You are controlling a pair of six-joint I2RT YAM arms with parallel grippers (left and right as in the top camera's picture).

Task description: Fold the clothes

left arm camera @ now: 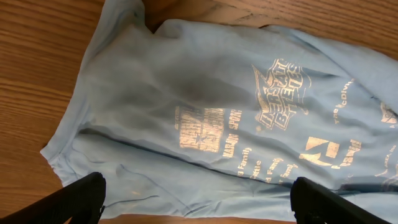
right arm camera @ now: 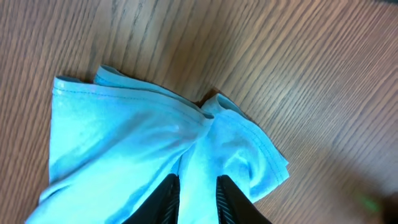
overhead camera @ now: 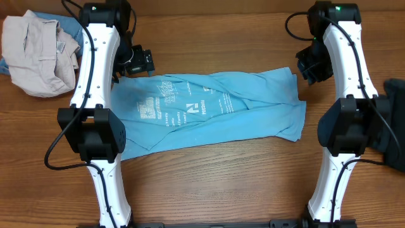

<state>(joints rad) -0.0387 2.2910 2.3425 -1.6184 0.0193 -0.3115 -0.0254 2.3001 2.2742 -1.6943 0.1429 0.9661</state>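
Across mid-table the T-shirt (overhead camera: 209, 107) is lying as a rumpled lengthwise band, crosswise folds probably remaining, left gripper (left arm camera: 199, 196) hovering fingers wide apart over the print, right gripper (right arm camera: 198, 193) hovering fingers barely apart at the plain end, grip unclear.

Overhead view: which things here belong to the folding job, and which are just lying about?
Job in hand:
- light sky-blue cotton T-shirt with white lettering, in the middle

Lying about:
- crumpled beige garment, far left corner
- denim-blue cloth, showing from behind the beige one
- dark navy garment, right edge
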